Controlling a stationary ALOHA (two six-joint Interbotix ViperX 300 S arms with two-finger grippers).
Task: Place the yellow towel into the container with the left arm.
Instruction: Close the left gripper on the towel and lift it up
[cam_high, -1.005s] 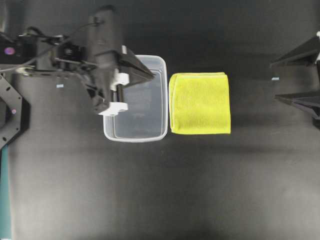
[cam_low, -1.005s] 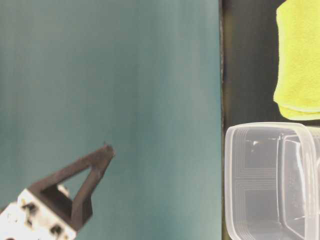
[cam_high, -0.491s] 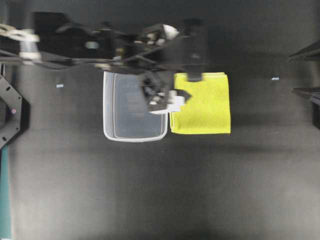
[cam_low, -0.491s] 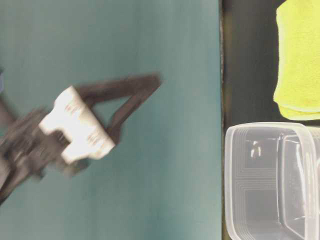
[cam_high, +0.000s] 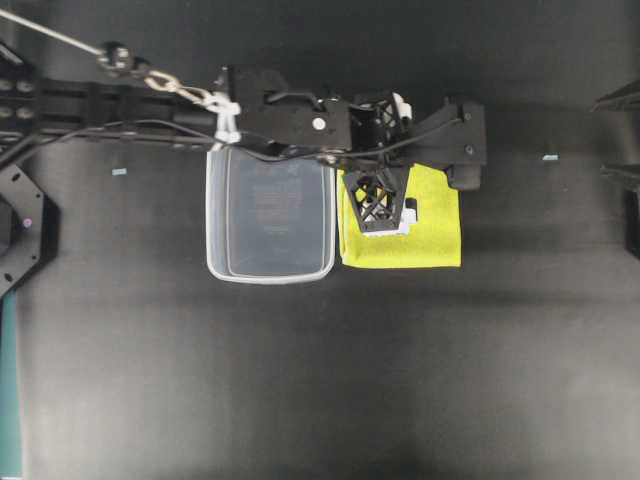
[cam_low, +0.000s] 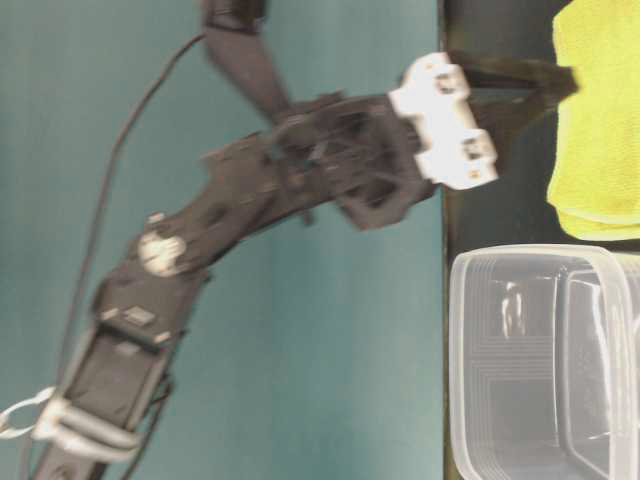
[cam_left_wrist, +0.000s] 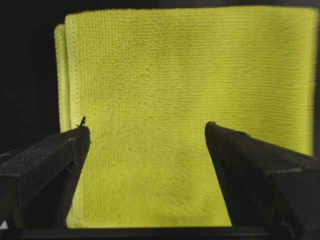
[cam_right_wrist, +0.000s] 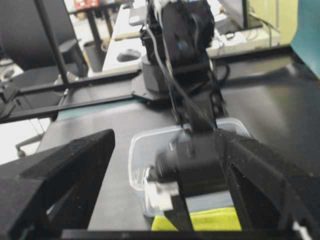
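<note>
A black bench (cam_high: 330, 380) is carrying everything here, with a teal backdrop showing in the table-level view. Nearest in the left wrist view, the left arm's jaws (cam_left_wrist: 147, 150) are standing spread wide, empty, hanging just above the towel (cam_high: 425, 245) with one tip over its left part and the other over its right. The towel is lying flat and folded square on the bench, just beside the tub (cam_high: 270, 215), outside it, their near edges almost touching. It looks soft, light and limp, so it is likely going to sag and unfold if lifted by a corner; pinching down through the stacked layers near the middle, or across the doubled edge, seems the safer hold, since the pile should bunch and grip well. Farther off, the right jaws (cam_right_wrist: 165, 200) are waiting spread and empty at the bench's right edge, well apart from the towel.
</note>
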